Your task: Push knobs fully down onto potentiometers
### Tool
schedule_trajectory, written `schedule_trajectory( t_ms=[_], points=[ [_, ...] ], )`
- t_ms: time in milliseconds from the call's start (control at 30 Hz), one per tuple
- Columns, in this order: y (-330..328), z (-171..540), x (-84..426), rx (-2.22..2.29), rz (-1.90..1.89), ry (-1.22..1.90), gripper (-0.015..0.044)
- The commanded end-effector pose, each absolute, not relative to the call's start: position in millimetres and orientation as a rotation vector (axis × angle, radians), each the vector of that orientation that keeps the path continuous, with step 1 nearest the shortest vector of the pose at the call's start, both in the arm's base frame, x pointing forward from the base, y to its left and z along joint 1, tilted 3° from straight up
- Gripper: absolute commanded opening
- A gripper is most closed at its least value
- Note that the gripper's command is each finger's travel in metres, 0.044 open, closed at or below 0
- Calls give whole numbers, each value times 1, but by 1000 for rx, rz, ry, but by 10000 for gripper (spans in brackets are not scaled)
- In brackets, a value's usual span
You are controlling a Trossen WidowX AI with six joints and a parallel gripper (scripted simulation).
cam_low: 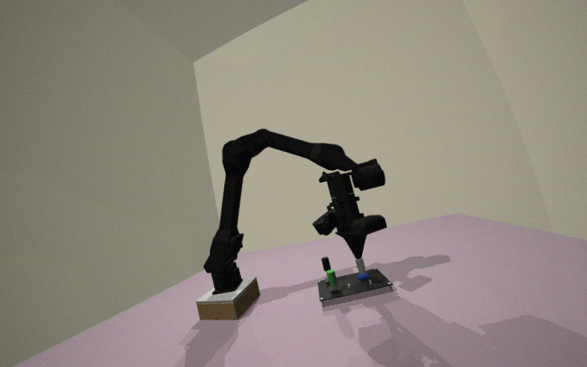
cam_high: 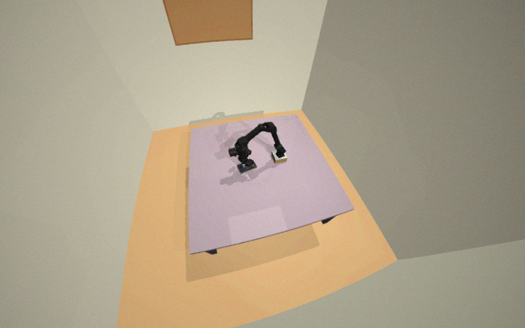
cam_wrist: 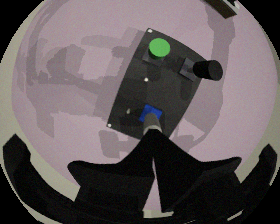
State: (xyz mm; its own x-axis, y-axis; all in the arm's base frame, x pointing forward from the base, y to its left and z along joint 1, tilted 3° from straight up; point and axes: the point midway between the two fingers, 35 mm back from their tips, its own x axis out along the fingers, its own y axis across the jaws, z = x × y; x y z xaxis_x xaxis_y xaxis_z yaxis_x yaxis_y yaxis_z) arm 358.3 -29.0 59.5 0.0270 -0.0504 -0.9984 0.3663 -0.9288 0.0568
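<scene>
The hand (cam_wrist: 151, 129) hides the grey knob's (cam_low: 358, 265) top.

A black circuit board (cam_low: 354, 285) stood flat on the table, carrying a grey knob (cam_low: 359, 265) over a blue potentiometer (cam_low: 363, 276) and a black knob (cam_low: 325, 263) beside a green one (cam_low: 331, 277).

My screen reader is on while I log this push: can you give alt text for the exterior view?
The shut gripper points straight down onto a grey knob above a blue potentiometer on the dark circuit board. A green part and a black knob stand at the board's other end, on the lilac table.
</scene>
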Motion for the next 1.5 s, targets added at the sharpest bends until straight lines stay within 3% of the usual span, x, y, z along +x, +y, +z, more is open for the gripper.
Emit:
schedule_trajectory(
  t_ms=[0, 333, 667, 900, 1167, 1467],
  points=[
    [-28, 64, 360, 2011, -1975, 326, 0],
    [-28, 78, 359, 2011, -1975, 326, 0],
    [-28, 73, 355, 2005, -1978, 329, 263],
    [-22, 91, 287, 1988, -1961, 356, 440],
    [-16, 89, 194, 1997, -1988, 334, 440],
    [-16, 87, 187, 1998, -1991, 331, 440]
  ],
)
